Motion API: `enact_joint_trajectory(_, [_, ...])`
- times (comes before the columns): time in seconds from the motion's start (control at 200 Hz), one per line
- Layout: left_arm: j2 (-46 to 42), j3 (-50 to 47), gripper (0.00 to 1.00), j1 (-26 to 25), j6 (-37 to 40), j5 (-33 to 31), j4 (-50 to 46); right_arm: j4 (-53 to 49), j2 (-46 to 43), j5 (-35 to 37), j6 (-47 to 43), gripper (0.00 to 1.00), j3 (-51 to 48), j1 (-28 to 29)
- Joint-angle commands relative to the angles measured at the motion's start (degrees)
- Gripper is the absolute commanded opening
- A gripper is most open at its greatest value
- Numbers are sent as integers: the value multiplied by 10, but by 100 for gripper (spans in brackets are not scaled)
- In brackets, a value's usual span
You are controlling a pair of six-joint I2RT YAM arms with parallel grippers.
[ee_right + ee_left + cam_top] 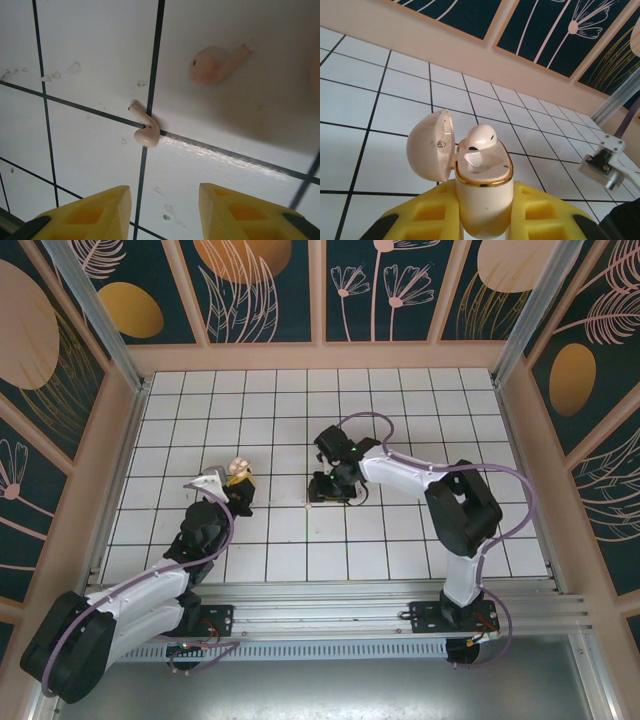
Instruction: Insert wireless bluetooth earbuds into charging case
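The white tiled bench (420, 410) with its dark grid lines is the largest thing here, boxed in by dark walls (260, 290) painted with flowers and leaves. Both arms reach out over it from the near edge: the left arm (140, 600) slants up toward the middle left, and the right arm (450, 510) bends back across toward the centre. The left tool (237, 483) is pressed onto the charging case (482, 195), whose lower body is pinched between the yellow fingers (420, 215) and stands upright above them, clear of the tiles. The case is pale pink-beige with a gold rim, and its lid (427, 145) is swung open to the left in the left wrist view. The right tool (165, 205) hovers low over the bench just right of the left one, its two yellow fingers partly open and holding nothing. The first earbud (480, 137) sits in the far side of the open case, its rounded head standing above the rim. The second earbud (145, 131) lies on the bench across a grid line, ahead of the gap between the right fingers and touching neither. A blurred pinkish shape (215, 65) of similar outline shows farther off; what it is I cannot tell.
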Motion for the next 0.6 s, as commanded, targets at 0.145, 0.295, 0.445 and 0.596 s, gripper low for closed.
enact_joint_trajectory(0.145, [3, 17, 15, 4, -7, 5, -10, 19, 49, 4, 26, 40, 41, 18])
enact_joint_trajectory(0.295, [2, 17, 15, 4, -6, 8, -8, 19, 69, 8, 23, 38, 45, 24])
enact_joint_trajectory(0.445, [-3, 13, 15, 5, -3, 6, -5, 25, 82, 16, 23, 38, 46, 29])
enact_joint_trajectory(0.596, [-10, 9, 15, 5, -3, 4, -4, 41, 89, 14, 29, 37, 47, 29])
